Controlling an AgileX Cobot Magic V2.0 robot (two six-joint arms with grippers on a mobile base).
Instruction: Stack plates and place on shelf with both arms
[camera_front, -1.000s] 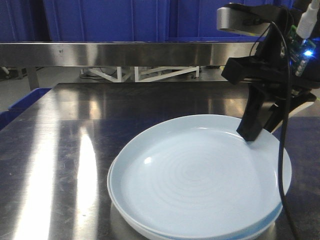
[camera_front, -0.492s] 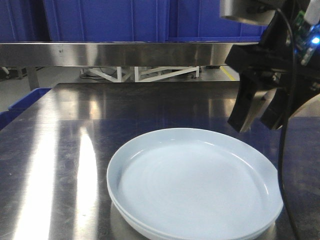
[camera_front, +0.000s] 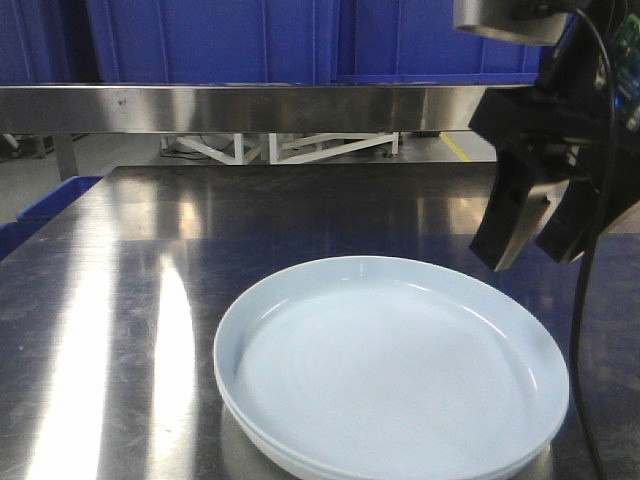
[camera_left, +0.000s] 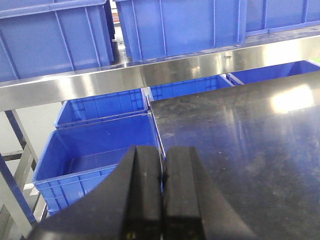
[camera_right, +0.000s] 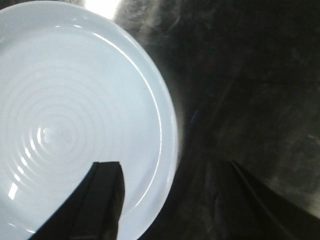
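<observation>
Two white plates (camera_front: 390, 370) lie stacked on the dark steel tabletop (camera_front: 150, 260); the lower one shows only as a rim (camera_front: 262, 445) under the upper. My right gripper (camera_front: 528, 256) hangs open above the stack's right rim, touching nothing. In the right wrist view the top plate (camera_right: 65, 120) fills the left side, and the right gripper (camera_right: 167, 172) straddles its edge from above with one finger (camera_right: 106, 190) over the plate. The left gripper (camera_left: 162, 170) is shut and empty over the table's left edge. The steel shelf (camera_front: 250, 108) runs across the back, and its front band (camera_left: 150, 75) also crosses the left wrist view.
Big blue crates (camera_front: 220, 40) stand on the shelf. Other blue crates (camera_left: 100, 145) sit low beside the tabletop (camera_left: 240, 140), to its left. A white frame (camera_front: 290, 148) shows under the shelf.
My right gripper let go of the top plate's right rim and rose up and to the right. The plate settled flat on the lower one.
</observation>
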